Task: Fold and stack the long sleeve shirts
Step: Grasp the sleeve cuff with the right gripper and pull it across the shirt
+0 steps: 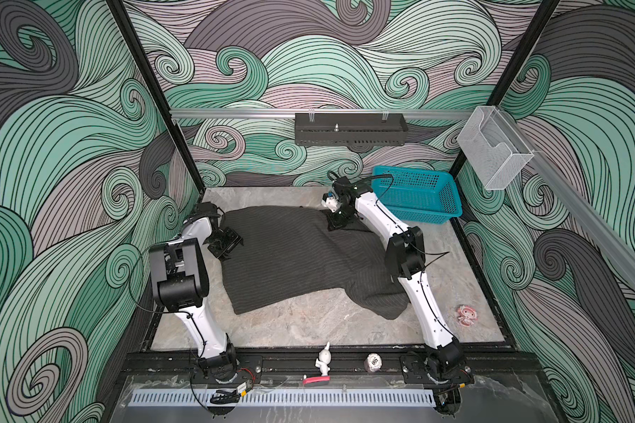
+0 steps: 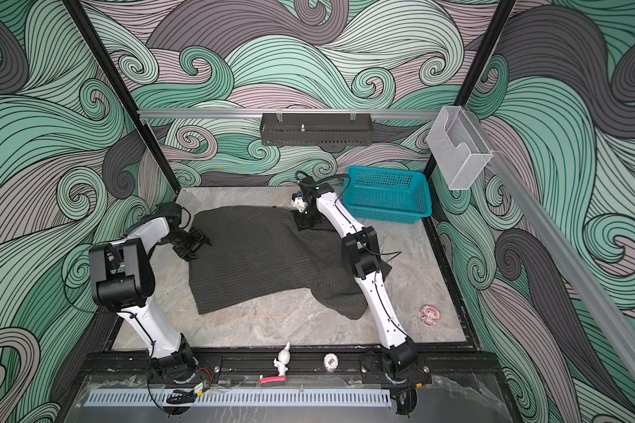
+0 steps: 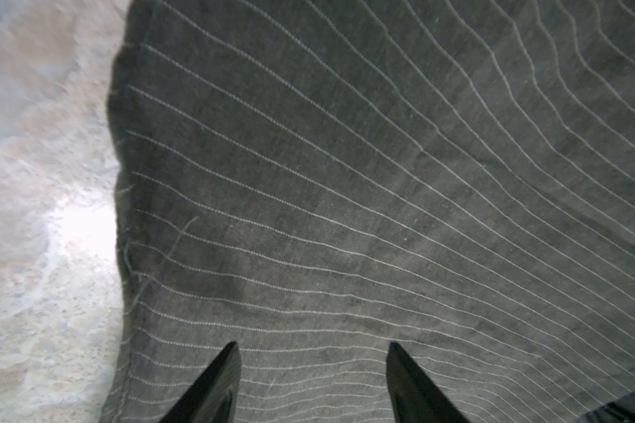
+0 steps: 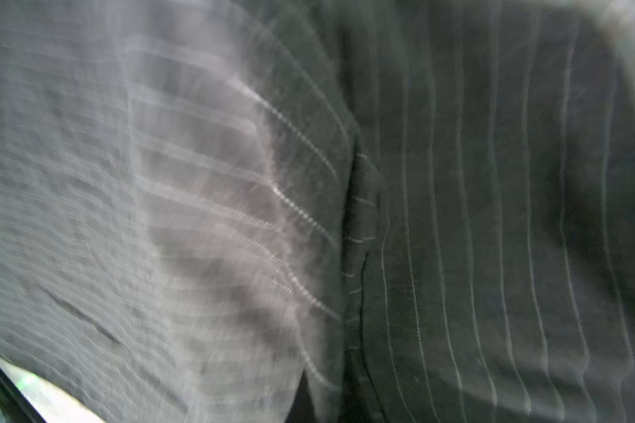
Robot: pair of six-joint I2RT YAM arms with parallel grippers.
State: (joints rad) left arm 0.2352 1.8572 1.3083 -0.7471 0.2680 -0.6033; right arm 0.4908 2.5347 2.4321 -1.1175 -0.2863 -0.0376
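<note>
Pinching shirt (image 1: 301,256) far edge, right tool (image 1: 337,221)

Swirling teal-and-grey wave-patterned walls (image 1: 308,55), grey marbled tabletop (image 1: 308,326), black frame posts (image 1: 140,55), aluminium rail (image 1: 235,113) across back wall

My left arm (image 1: 178,271) is folded hard at the elbow, left gripper (image 1: 225,241) tipped down low with its fingers (image 3: 213,384) spread apart, nothing between them. Right arm (image 1: 404,252) is stretched way out to the far side, right gripper (image 1: 336,219) pointing down and clamped closed.
</note>
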